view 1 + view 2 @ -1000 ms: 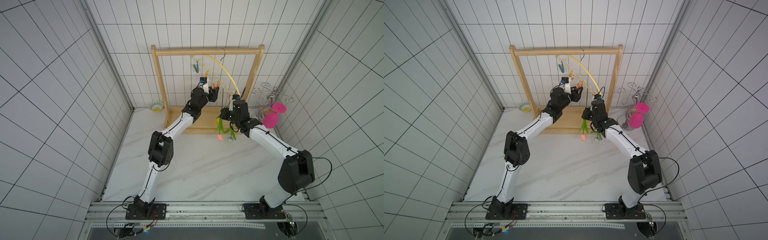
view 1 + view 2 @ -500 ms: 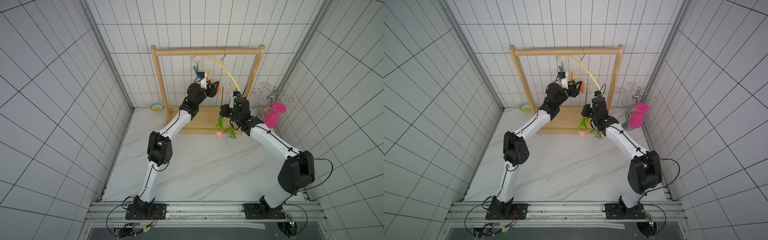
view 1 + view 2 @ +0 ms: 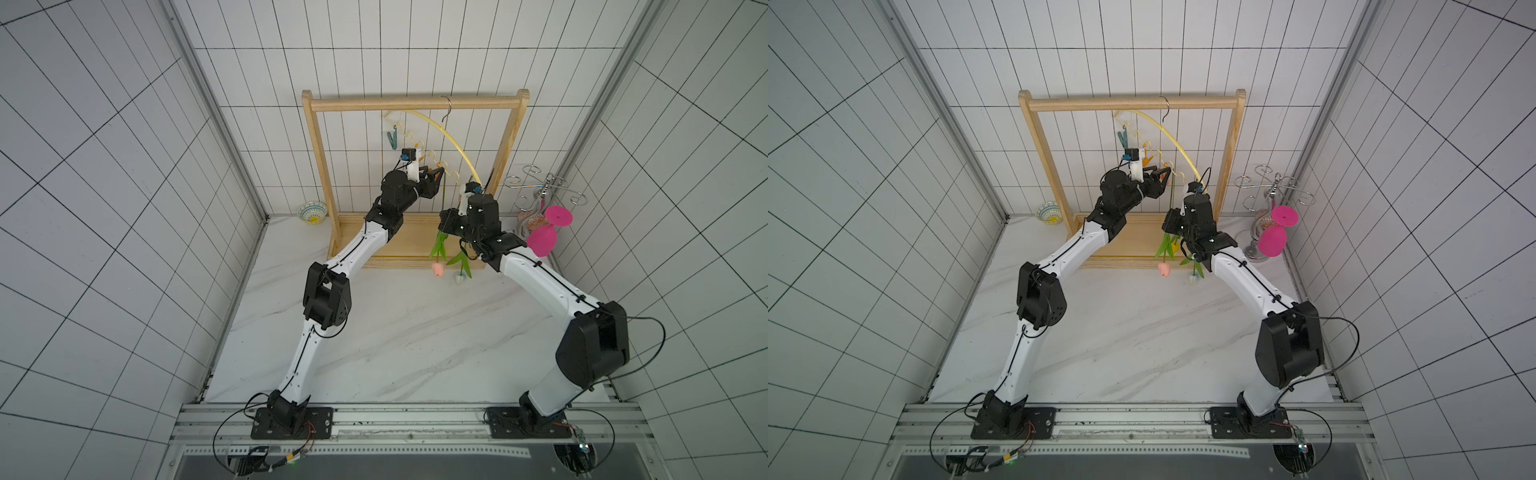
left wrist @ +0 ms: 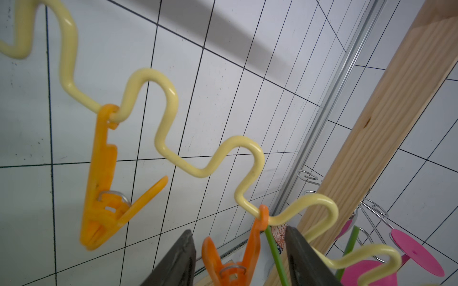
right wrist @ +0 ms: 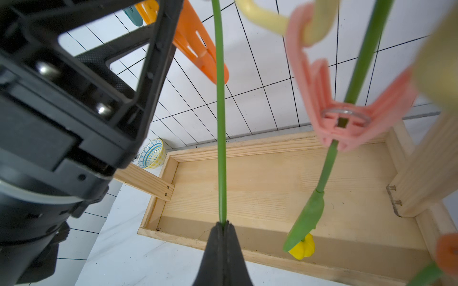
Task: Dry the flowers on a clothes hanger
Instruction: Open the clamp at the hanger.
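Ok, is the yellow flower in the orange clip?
No, the yellow flower hangs head down with its stem pinched in the pink clip.

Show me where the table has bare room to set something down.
Free: the marble table between the left arm and right arm, in front of the wooden rack; also beside the bowl. Crowded: under the hanger, where flowers dangle, and the corner with the goblets.
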Robot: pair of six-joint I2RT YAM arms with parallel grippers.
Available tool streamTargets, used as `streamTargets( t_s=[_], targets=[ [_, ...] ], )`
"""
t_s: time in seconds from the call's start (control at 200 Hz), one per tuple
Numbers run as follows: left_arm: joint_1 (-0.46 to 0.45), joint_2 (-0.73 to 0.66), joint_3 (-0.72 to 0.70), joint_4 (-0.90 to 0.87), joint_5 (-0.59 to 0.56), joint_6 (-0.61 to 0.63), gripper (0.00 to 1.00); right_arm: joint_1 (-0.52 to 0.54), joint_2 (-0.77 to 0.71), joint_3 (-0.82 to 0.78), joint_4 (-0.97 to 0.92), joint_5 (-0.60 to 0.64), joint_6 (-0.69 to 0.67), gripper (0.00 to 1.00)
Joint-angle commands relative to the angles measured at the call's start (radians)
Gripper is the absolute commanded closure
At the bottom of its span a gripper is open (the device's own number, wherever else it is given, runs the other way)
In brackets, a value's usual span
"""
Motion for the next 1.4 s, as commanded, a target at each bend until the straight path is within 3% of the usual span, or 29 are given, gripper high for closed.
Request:
streamTargets(
  t_s=[0.0, 0.225, 0.42, 0.645, 0.92, 1.145, 1.394],
  targets=[
    [-0.004, 0.029, 0.022, 0.02, -0.002, -0.007, 0.42, -0.007, -0.004, 0.04, 0.014, -0.008, -0.017, 1.0],
    [-0.003, 0.047, 0.039, 0.042, -0.012, -0.002, 0.5, -0.007, -0.001, 0.045, 0.016, -0.008, -0.032, 1.0],
    [0.002, 0.065, 0.052, 0.064, -0.021, -0.011, 0.42, -0.007, 0.0, 0.044, 0.014, -0.002, -0.046, 1.0],
    [0.002, 0.077, 0.072, 0.092, -0.019, -0.016, 0.44, -0.007, 0.002, 0.048, 0.012, -0.014, -0.051, 1.0],
    [0.001, 0.086, 0.068, 0.086, -0.012, -0.024, 0.56, -0.007, -0.007, 0.048, 0.011, -0.008, -0.055, 1.0],
    [0.0, 0.075, 0.067, 0.091, -0.027, -0.019, 0.75, -0.009, 0.002, 0.043, 0.013, 0.0, -0.06, 1.0],
    [0.002, 0.035, 0.036, 0.087, -0.047, -0.015, 0.8, -0.015, 0.027, 0.032, 0.018, 0.017, -0.054, 1.0]
  ],
)
